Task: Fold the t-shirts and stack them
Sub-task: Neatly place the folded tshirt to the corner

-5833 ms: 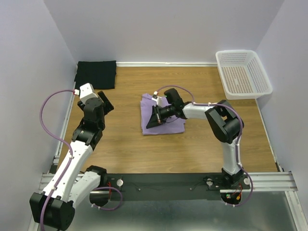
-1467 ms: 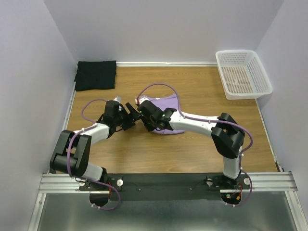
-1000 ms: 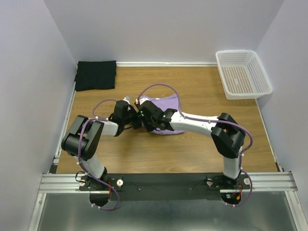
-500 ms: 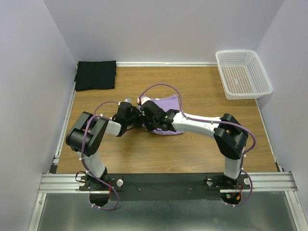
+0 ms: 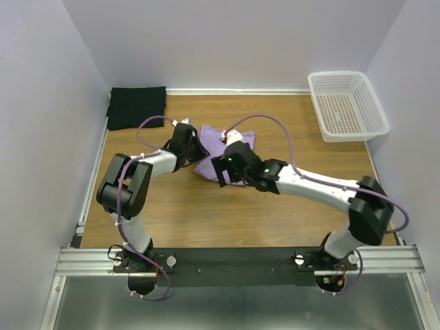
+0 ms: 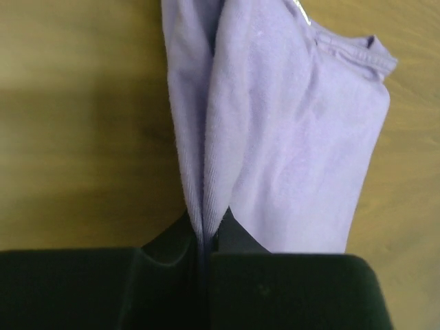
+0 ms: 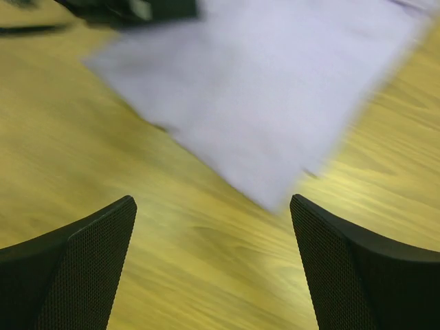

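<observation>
Purple shirt [image 5: 206,164]: loosely folded, lying a little left of the middle of the tabletop [image 5: 275,220], with one bunched edge pinched in the left claw [image 6: 206,237], whose fingers are pressed together on the cloth. Right claw [image 7: 213,227]: fingers wide apart and holding nothing, at the shirt's near edge, with bare wood between them. Black shirt [image 5: 137,106]: folded flat in the far left corner, well apart from the purple one; white basket [image 5: 347,103]: far right corner.
</observation>
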### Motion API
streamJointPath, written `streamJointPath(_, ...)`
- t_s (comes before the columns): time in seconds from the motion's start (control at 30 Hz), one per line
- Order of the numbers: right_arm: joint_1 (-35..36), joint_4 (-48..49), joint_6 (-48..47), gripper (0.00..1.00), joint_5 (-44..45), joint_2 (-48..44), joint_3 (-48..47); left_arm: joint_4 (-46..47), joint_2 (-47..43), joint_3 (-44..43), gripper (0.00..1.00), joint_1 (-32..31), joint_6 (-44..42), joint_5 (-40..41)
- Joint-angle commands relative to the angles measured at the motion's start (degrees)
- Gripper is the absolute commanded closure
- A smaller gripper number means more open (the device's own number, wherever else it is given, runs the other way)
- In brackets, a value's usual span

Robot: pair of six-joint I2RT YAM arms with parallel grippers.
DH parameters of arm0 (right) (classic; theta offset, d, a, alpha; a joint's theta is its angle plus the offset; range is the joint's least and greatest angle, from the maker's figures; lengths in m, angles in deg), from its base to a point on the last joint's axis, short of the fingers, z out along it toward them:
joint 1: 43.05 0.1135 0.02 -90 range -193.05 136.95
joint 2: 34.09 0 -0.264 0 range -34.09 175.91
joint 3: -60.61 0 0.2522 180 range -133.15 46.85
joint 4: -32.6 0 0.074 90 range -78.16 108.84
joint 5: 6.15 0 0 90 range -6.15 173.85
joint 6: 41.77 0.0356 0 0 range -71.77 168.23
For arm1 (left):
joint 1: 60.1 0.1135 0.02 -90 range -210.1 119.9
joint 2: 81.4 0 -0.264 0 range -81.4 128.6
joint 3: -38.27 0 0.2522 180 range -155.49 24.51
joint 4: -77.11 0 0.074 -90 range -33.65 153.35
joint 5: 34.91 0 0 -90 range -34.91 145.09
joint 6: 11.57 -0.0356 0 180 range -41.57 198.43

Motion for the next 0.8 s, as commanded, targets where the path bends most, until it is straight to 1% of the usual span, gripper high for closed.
streamJointPath(0.0, -3.2, -3.5, 0.6, 0.0, 8.6, -7.2, 7.5, -14.4, 3.9, -12.1, 1.0, 3.2, -14.5, 12.0)
streamJointPath(0.1, -3.7, -5.4, 1.7, 0.0, 11.7, -14.4, 12.0, -18.3, 5.9, -18.2, 1.0, 5.1, -21.0, 13.1)
streamJointPath(0.13, -3.8, -5.7, 2.6, 0.0, 11.9, -17.9, 14.8, -20.2, 7.2, -22.2, 1.0, 6.1, -22.4, 14.8)
streamJointPath(0.27, -4.1, -6.7, 4.6, 0.0, 12.7, -23.9, 19.3, -25.0, 12.7, -34.6, 1.0, 8.0, -29.8, 20.3)
streamJointPath(0.3, -4.3, -6.9, 5.1, 0.0, 12.8, -25.9, 19.8, -26.5, 15.3, -39.7, 1.0, 8.4, -32.4, 22.4)
streamJointPath(0.37, -4.5, -7.2, 5.2, 0.0, 12.4, -27.2, 20.2, -27.1, 17.8, -44.2, 1.0, 9.5, -35.2, 24.2)
streamJointPath(0.47, -4.7, -7.7, 4.6, 0.0, 11.5, -27.0, 19.9, -26.7, 22.7, -52.7, 1.0, 11.1, -42.2, 28.0)
streamJointPath(0.5, -4.7, -8.0, 4.2, 0.0, 11.1, -26.6, 19.4, -27.6, 25.5, -55.1, 1.0, 11.7, -43.2, 29.2)
streamJointPath(0.53, -4.7, -8.3, 3.9, 0.0, 11.0, -26.2, 19.1, -28.0, 26.9, -59.8, 1.0, 12.4, -43.7, 29.7)
streamJointPath(0.63, -4.8, -9.6, 3.4, 0.0, 9.0, -24.1, 17.2, -27.8, 31.4, -67.3, 1.0, 13.9, -46.5, 31.1)
streamJointPath(0.67, -4.7, -10.2, 3.2, 0.0, 8.3, -23.8, 16.7, -27.3, 32.3, -68.7, 1.0, 13.9, -49.0, 32.2)
streamJointPath(0.77, -4.8, -10.9, 2.6, 0.0, 8.8, -22.1, 15.2, -26.5, 35.6, -72.9, 1.0, 14.6, -52.4, 35.0)
